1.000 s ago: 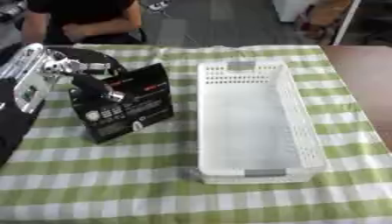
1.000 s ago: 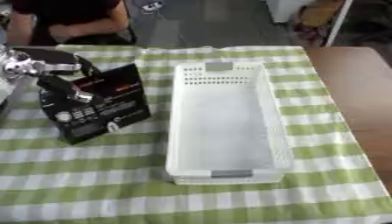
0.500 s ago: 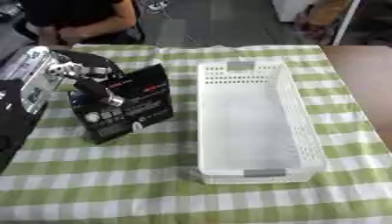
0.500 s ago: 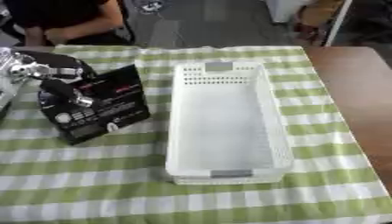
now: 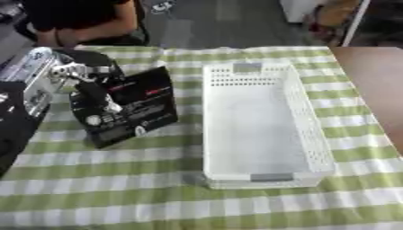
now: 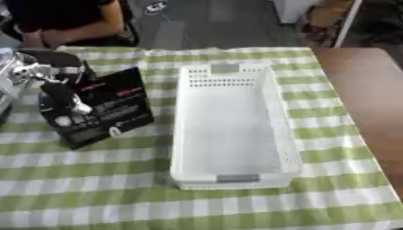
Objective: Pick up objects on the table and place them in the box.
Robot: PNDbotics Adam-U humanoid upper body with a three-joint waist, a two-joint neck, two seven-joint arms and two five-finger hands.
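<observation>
Fingers of the left hand curl down over the left part of a black box, with the thumb side hidden behind it, so the hand is clamped on that box near its upper left corner. The arm behind the hand is silver and black and comes in from the left edge of the left eye view. The black box leans with its printed face turned up toward the camera, its top edge tilted away and to the right; red and white print shows on it, too small to read, and a white round mark sits near its lower left. Its lower edge appears to rest on the worktop, which is covered with a green and white checked cloth. Just to the right of the black box, apart from it by a narrow strip of cloth, lies a long white basket with perforated walls and grey tabs at its near and far ends; it runs away from the camera and nothing lies inside it. To the right of the cloth a bare brown surface shows. At the far edge of the worktop, behind the left hand, a person in dark clothing sits, touching none of the things. The right hand shows in neither view.
</observation>
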